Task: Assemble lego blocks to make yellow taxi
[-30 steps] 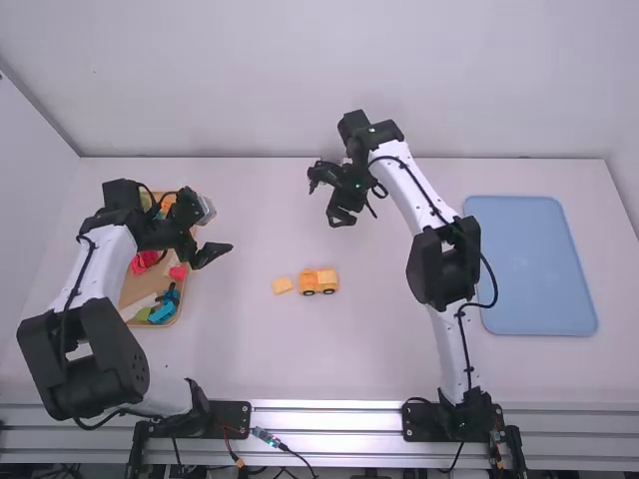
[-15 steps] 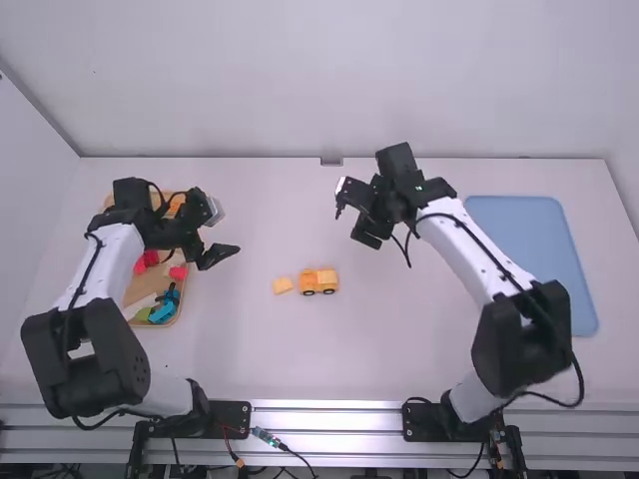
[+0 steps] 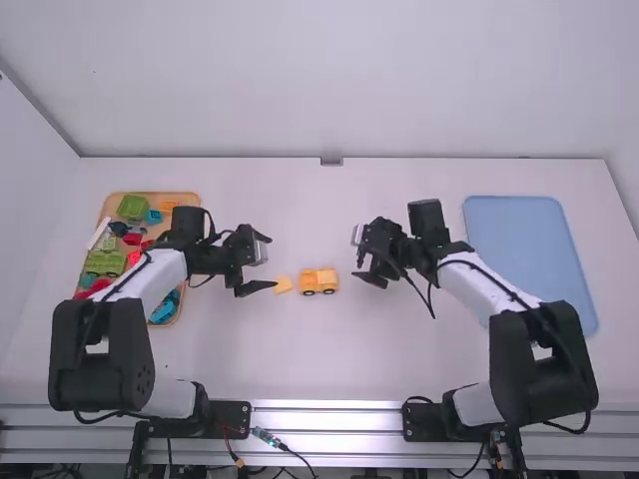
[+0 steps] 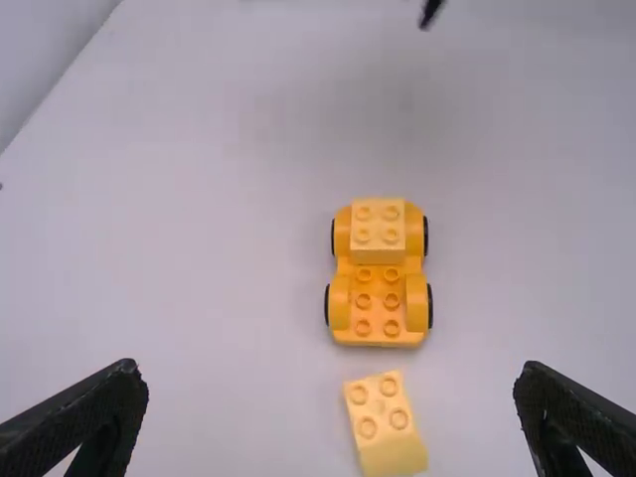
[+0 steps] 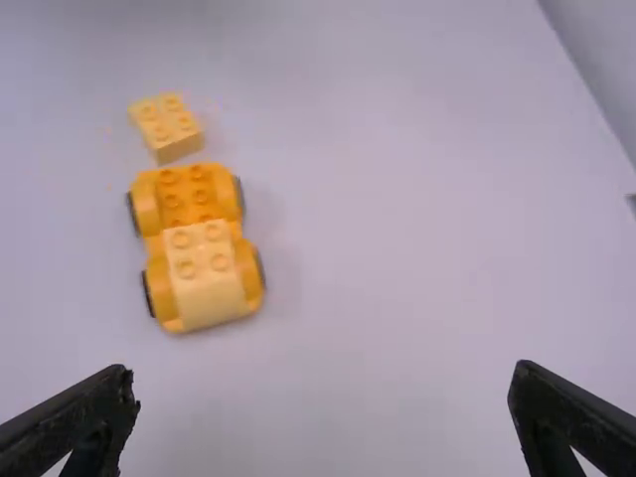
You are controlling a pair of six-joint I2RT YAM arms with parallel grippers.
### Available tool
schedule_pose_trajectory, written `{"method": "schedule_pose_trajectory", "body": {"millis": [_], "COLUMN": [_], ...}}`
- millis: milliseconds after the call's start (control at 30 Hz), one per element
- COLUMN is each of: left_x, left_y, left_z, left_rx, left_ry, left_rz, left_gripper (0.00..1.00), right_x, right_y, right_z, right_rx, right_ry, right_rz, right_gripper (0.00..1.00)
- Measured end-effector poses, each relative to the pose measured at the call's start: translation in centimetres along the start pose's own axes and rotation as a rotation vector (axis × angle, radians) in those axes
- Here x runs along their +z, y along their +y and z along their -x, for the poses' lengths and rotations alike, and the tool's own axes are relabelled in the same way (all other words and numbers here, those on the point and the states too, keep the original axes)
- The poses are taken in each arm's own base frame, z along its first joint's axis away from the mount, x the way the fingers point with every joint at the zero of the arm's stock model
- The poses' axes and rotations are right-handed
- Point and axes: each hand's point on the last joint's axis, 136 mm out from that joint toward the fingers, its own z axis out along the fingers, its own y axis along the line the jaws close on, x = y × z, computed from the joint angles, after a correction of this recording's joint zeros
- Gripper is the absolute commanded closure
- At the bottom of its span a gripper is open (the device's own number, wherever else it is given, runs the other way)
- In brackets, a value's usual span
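Your left gripper [image 4: 331, 383] has its fingers spread wide with nothing between the pads, and it hangs near the loose yellow block [image 4: 386, 422], with a fingertip to either side of the line you would take down to it. That spread looks meant to let you straddle the block without knocking it. Your right gripper [image 5: 321, 383] is just as wide and just as empty, over on the other side of the wheeled base [image 4: 379, 303], placed, I'd judge, so that it could brace the car while the left one presses

You have the base upright on its wheels on the white table [image 3: 329, 359], between the two grippers, which gives both arms room to get at it. One yellow block, the fitted block [image 4: 378, 231], sits on the end farther from the loose piece; the nearer end shows bare studs, the likely seat for what comes next. The loose block lies just beside that end, apart from it and slightly askew, studs up, so you shouldn't need to flip it, only turn it square

Taxi looks well along, perhaps one piece short. Your next move calls for a grip on the block's sides, low enough to hold but leaving its underside free to mate. Watch for a crooked seat, or the wheels rolling as you push
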Motion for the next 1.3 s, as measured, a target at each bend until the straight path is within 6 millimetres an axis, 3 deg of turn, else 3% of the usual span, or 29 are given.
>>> {"method": "schedule_pose_trajectory", "body": {"millis": [167, 300, 533, 800, 1033, 1233, 1300], "left_x": [1.5, 1.9, 2.3, 4.6, 5.5, 6.5, 6.6], "left_y": [-1.6, -2.6, -3.0, -2.7, -1.9, -2.5, -2.7], "left_z": [-2.4, -3.6, -4.5, -7.4, -8.4, -8.7, -8.6], "left_rx": [-0.003, -0.046, -0.121, -0.253, -0.293, -0.284, -0.280], "left_ry": [-0.030, -0.045, -0.062, -0.056, -0.044, -0.027, -0.026], "left_rz": [0.078, 0.148, 0.174, 0.095, 0.067, 0.033, 0.025], "left_gripper": [0.01, 0.01, 0.01, 0.01, 0.01, 0.00, 0.06], "right_x": [3.0, 5.2, 8.5, 8.3, 8.3, 9.8, 10.3], "right_y": [2.6, 3.4, 5.2, 5.1, 5.3, 6.1, 6.2], "right_z": [-0.7, -0.8, -2.5, -1.7, -1.5, -1.4, -1.7], "right_rx": [-0.097, -0.103, -0.040, -0.015, -0.020, -0.031, -0.025], "right_ry": [-0.069, -0.105, -0.122, -0.188, -0.201, -0.194, -0.186], "right_rz": [0.038, 0.057, 0.145, 0.180, 0.186, 0.221, 0.231], "right_gripper": [0.01, 0.01, 0.01, 0.01, 0.01, 0.01, 0.01]}}
